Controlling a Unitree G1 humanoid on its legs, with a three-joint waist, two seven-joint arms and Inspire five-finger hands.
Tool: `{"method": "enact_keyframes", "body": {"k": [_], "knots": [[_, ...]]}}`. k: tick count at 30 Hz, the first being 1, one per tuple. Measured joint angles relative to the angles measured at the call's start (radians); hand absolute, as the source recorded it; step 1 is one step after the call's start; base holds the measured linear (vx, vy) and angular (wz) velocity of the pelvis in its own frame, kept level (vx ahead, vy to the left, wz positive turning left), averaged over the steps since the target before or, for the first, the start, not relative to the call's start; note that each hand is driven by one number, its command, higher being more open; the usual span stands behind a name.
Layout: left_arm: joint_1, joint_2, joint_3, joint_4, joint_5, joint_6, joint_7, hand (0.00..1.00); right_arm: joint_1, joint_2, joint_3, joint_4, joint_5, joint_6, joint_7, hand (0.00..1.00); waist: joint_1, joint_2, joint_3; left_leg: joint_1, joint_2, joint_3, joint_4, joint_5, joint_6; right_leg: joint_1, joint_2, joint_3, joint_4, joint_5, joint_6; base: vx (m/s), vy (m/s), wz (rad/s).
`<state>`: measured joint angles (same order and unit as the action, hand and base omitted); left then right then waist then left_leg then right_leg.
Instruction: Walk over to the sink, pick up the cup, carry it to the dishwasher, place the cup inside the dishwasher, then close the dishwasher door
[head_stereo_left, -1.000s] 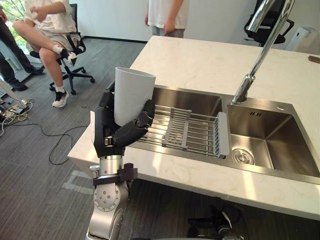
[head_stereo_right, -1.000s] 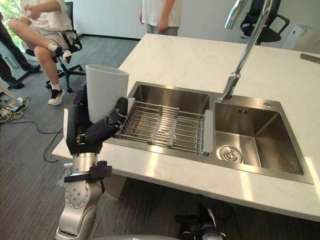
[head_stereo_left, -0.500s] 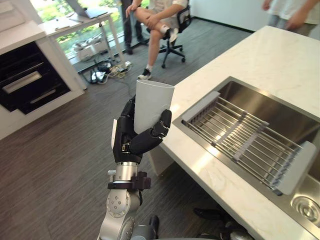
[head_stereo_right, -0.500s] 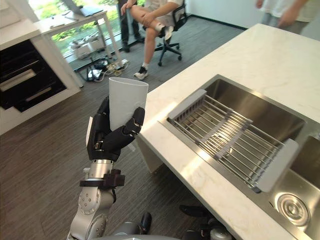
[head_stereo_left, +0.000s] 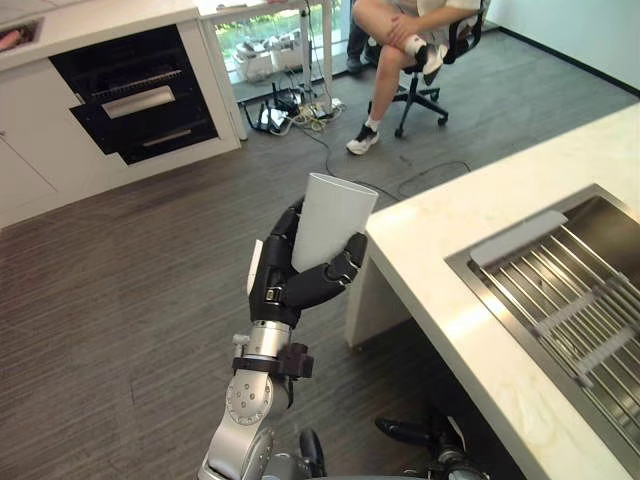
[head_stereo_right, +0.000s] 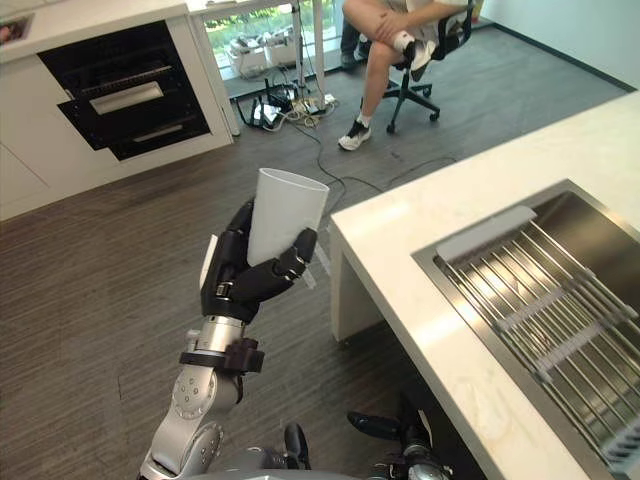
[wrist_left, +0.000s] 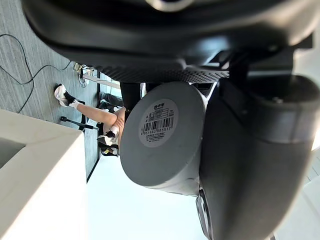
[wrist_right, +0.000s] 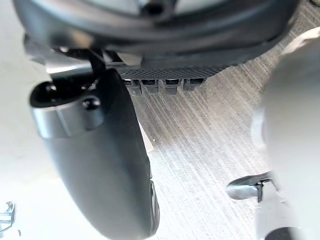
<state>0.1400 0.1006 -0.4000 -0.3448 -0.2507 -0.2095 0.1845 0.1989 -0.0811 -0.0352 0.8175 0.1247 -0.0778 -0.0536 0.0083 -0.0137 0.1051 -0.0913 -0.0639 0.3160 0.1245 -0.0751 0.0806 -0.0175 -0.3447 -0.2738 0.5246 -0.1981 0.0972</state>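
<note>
Left hand (head_stereo_left: 287, 290) is gripping the cup (head_stereo_left: 331, 215), holding it over the floor (head_stereo_left: 120, 280) left of the table (head_stereo_left: 450, 250); pickup done, loading and closing pending.

The lower part of the cup (head_stereo_left: 335, 215) is covered by the curled fingers (head_stereo_left: 338, 276) of the left hand (head_stereo_left: 282, 290). The sink (head_stereo_left: 610, 212) and its rack (head_stereo_left: 570, 300) are cut off by the frame's right edge. The seated person (head_stereo_left: 400, 30) at the upper right is cut off above the thighs by the top edge. The barcode on the cup's base label (wrist_left: 159, 122) can be made out.
</note>
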Motion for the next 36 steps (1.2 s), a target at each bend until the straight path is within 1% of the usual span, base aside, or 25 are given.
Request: {"method": "enact_keyframes", "body": {"k": [1, 2, 4, 6, 7, 8, 10, 11, 12, 13, 15, 16, 18, 19, 20, 21, 22, 24, 25, 26, 27, 28, 29, 32, 36], "knots": [[0.0, 0.003, -0.001, 0.0, 0.011, 0.003, -0.003, 0.0, -0.001, 0.001, -0.006, 0.0, 0.006, 0.0, -0.001, 1.0, -0.005, 0.004, -0.004, 0.024, -0.001, -0.033, 0.003, -0.012, 0.012, -0.05, 0.0, 0.051, 0.14, 0.049, -0.074, 0.3, 0.089, 0.73], [-0.001, 0.005, -0.001, 0.0, 0.018, 0.003, -0.004, 0.0, -0.002, 0.001, -0.007, 0.001, 0.007, 0.0, -0.003, 1.0, -0.009, 0.004, -0.008, 0.032, 0.001, -0.056, 0.006, -0.019, 0.016, -0.073, 0.014, 0.082, 0.192, 0.032, -0.073, 0.37, 0.059, 0.99], [-0.006, 0.003, 0.002, 0.004, 0.018, 0.003, 0.003, 0.0, -0.003, 0.006, -0.006, 0.001, 0.007, -0.002, -0.008, 1.0, -0.025, -0.001, -0.015, 0.064, 0.004, -0.154, 0.016, -0.035, 0.014, -0.132, 0.111, 0.165, 0.239, -0.083, -0.079, 0.35, -0.02, 1.25], [-0.006, 0.003, 0.011, 0.007, 0.018, 0.003, 0.012, 0.0, -0.003, 0.01, -0.007, -0.003, 0.008, -0.002, -0.01, 1.0, -0.025, -0.001, -0.015, 0.096, 0.003, -0.22, 0.016, -0.046, 0.007, -0.185, 0.186, 0.219, 0.217, -0.125, -0.075, 0.27, -0.053, 1.04], [-0.006, 0.001, 0.014, 0.007, 0.018, 0.003, 0.012, 0.0, -0.003, 0.01, -0.007, -0.007, 0.008, -0.003, -0.01, 1.0, -0.025, -0.001, -0.014, 0.105, 0.003, -0.244, 0.016, -0.05, 0.004, -0.206, 0.212, 0.24, 0.209, -0.13, -0.075, 0.28, -0.125, 1.27], [-0.006, -0.008, 0.019, 0.007, 0.018, 0.003, 0.013, 0.0, -0.002, 0.012, -0.006, -0.017, 0.008, -0.003, -0.01, 1.0, -0.025, -0.001, -0.015, 0.121, 0.004, -0.307, 0.026, -0.063, -0.01, -0.251, 0.269, 0.293, 0.172, -0.129, -0.071, 0.28, -0.147, 1.21], [-0.006, -0.021, 0.018, 0.007, 0.018, 0.003, 0.013, 0.0, 0.001, 0.018, -0.002, -0.033, 0.009, -0.004, -0.013, 1.0, -0.024, -0.004, -0.016, 0.123, 0.0, -0.373, 0.073, -0.1, -0.035, -0.276, 0.31, 0.356, 0.083, -0.102, -0.058, 0.28, -0.199, 1.54], [-0.006, -0.023, 0.019, -0.004, 0.018, 0.003, 0.013, 0.0, 0.014, 0.03, 0.004, -0.048, 0.009, -0.004, -0.017, 1.0, -0.021, -0.038, -0.021, 0.11, -0.027, -0.4, 0.126, -0.143, -0.048, -0.271, 0.29, 0.38, -0.005, 0.027, -0.063, 0.25, -0.216, 1.48], [-0.007, -0.031, 0.021, -0.006, 0.019, 0.0, 0.013, 0.0, 0.019, 0.034, 0.009, -0.049, 0.013, 0.013, -0.026, 1.0, -0.018, -0.042, -0.015, 0.106, -0.03, -0.418, 0.159, -0.17, -0.054, -0.266, 0.282, 0.37, 0.013, -0.004, -0.06, 0.24, -0.247, 1.17], [0.01, -0.074, 0.018, -0.01, 0.019, 0.001, 0.014, 0.0, 0.054, 0.073, -0.079, -0.088, 0.051, 0.027, -0.086, 1.0, -0.001, -0.022, -0.026, 0.071, -0.008, -0.432, 0.216, -0.203, -0.075, -0.257, 0.289, 0.331, 0.009, -0.02, -0.068, 0.16, -0.179, 0.72], [0.002, -0.116, 0.0, -0.013, 0.018, 0.001, 0.013, 0.0, 0.06, 0.073, -0.094, -0.098, 0.09, 0.041, -0.107, 1.0, -0.004, -0.01, -0.031, 0.022, 0.005, -0.461, 0.26, -0.221, -0.077, -0.255, 0.287, 0.277, -0.017, -0.019, -0.071, 0.14, -0.058, 0.73], [-0.013, -0.104, -0.014, -0.013, 0.018, 0.008, 0.001, 0.0, 0.062, 0.065, -0.095, -0.088, 0.11, 0.046, -0.112, 1.0, -0.005, -0.007, -0.03, 0.004, 0.01, -0.471, 0.281, -0.219, -0.081, -0.235, 0.28, 0.243, -0.039, -0.011, -0.069, 0.1, 0.015, 0.74], [-0.016, -0.098, -0.015, -0.013, 0.016, 0.011, -0.003, 0.0, 0.071, 0.056, -0.097, -0.09, 0.16, 0.079, -0.133, 1.0, -0.005, -0.008, -0.03, -0.021, 0.01, -0.44, 0.321, -0.204, -0.113, -0.183, 0.258, 0.191, -0.092, 0.005, -0.061, 0.05, 0.052, 0.89], [-0.017, -0.108, -0.005, -0.014, 0.015, 0.011, -0.003, 0.0, 0.088, 0.035, -0.095, -0.088, 0.167, 0.095, -0.133, 1.0, -0.003, -0.01, -0.028, -0.028, 0.018, -0.386, 0.343, -0.198, -0.128, -0.14, 0.233, 0.157, -0.135, 0.022, -0.055, 0.0, 0.126, 1.0], [-0.019, -0.111, -0.002, -0.016, 0.014, 0.011, -0.003, 0.0, 0.105, 0.02, -0.083, -0.083, 0.152, 0.092, -0.127, 1.0, -0.002, -0.006, -0.028, -0.034, 0.047, -0.322, 0.357, -0.229, -0.097, -0.121, 0.226, 0.131, -0.151, 0.026, -0.052, -0.02, 0.126, 1.07], [-0.02, -0.111, 0.005, -0.035, 0.013, 0.011, -0.003, 0.0, 0.137, 0.004, -0.056, -0.088, 0.127, 0.079, -0.116, 1.0, 0.002, 0.007, -0.029, -0.043, 0.167, -0.183, 0.382, -0.238, -0.074, -0.102, 0.224, 0.086, -0.138, 0.025, -0.049, -0.02, 0.1, 0.98], [-0.018, -0.113, 0.02, -0.055, 0.004, 0.004, 0.0, 0.0, 0.145, -0.014, -0.052, -0.083, 0.12, 0.085, -0.108, 1.0, 0.007, 0.023, -0.025, -0.054, 0.238, -0.116, 0.391, -0.221, -0.126, -0.105, 0.235, 0.078, -0.103, 0.008, -0.041, -0.03, 0.058, 0.75], [-0.007, -0.108, 0.06, -0.059, -0.019, -0.003, 0.012, 0.0, 0.163, -0.007, -0.035, -0.082, 0.115, 0.077, -0.105, 1.0, 0.018, 0.0, -0.049, -0.046, 0.178, -0.128, 0.335, -0.192, -0.106, -0.103, 0.202, 0.099, -0.121, -0.003, -0.052, -0.08, 0.142, 0.56], [-0.007, -0.098, 0.062, -0.051, -0.028, -0.008, 0.013, 0.0, 0.165, 0.0, -0.028, -0.075, 0.106, 0.059, -0.083, 1.0, -0.007, -0.018, -0.066, -0.021, 0.124, -0.161, 0.207, -0.149, -0.089, -0.079, 0.186, 0.117, -0.198, 0.001, -0.054, -0.07, 0.132, 0.91], [-0.007, -0.09, 0.06, -0.047, -0.028, -0.008, 0.011, 0.0, 0.161, 0.013, -0.033, -0.07, 0.105, 0.053, -0.074, 1.0, -0.021, -0.031, -0.073, 0.002, 0.126, -0.117, 0.165, -0.148, -0.082, -0.065, 0.18, 0.125, -0.25, 0.023, -0.059, 0.02, -0.01, 1.25], [-0.031, -0.087, 0.041, -0.042, -0.029, -0.015, 0.008, 0.0, 0.152, 0.018, -0.046, -0.075, 0.098, 0.024, -0.057, 1.0, -0.024, -0.017, -0.077, -0.003, 0.176, -0.073, 0.208, -0.138, -0.07, -0.051, 0.189, 0.111, -0.291, 0.06, -0.032, 0.07, 0.002, 0.97], [-0.037, -0.087, 0.024, -0.03, -0.033, -0.022, 0.005, 0.0, 0.134, -0.009, -0.045, -0.054, 0.087, 0.007, -0.044, 1.0, -0.024, 0.005, -0.083, -0.005, 0.192, -0.093, 0.192, -0.11, -0.128, -0.046, 0.196, 0.093, -0.3, 0.077, 0.002, 0.06, 0.026, 0.71], [-0.037, -0.073, 0.012, -0.004, -0.033, -0.02, 0.002, 0.0, 0.086, -0.015, -0.038, -0.014, 0.08, 0.008, -0.045, 1.0, -0.018, 0.009, -0.089, 0.013, 0.18, -0.096, 0.148, -0.083, -0.127, -0.041, 0.191, 0.102, -0.313, 0.096, -0.009, 0.02, 0.099, 0.28], [-0.04, -0.041, -0.021, 0.04, -0.034, -0.01, -0.009, 0.0, 0.017, 0.028, -0.029, 0.033, 0.076, -0.007, -0.029, 1.0, -0.02, -0.005, -0.088, 0.034, 0.154, -0.101, 0.065, -0.029, -0.127, -0.039, 0.179, 0.102, -0.344, 0.114, -0.001, -0.01, 0.022, 0.08], [-0.042, -0.038, -0.052, 0.09, -0.034, 0.015, -0.031, 0.0, 0.004, 0.027, -0.001, 0.045, 0.047, -0.003, -0.013, 1.0, -0.02, -0.009, -0.086, 0.067, 0.145, -0.072, 0.001, 0.002, -0.125, -0.048, 0.172, 0.125, -0.348, 0.127, -0.005, -0.03, 0.01, -0.16]]}}
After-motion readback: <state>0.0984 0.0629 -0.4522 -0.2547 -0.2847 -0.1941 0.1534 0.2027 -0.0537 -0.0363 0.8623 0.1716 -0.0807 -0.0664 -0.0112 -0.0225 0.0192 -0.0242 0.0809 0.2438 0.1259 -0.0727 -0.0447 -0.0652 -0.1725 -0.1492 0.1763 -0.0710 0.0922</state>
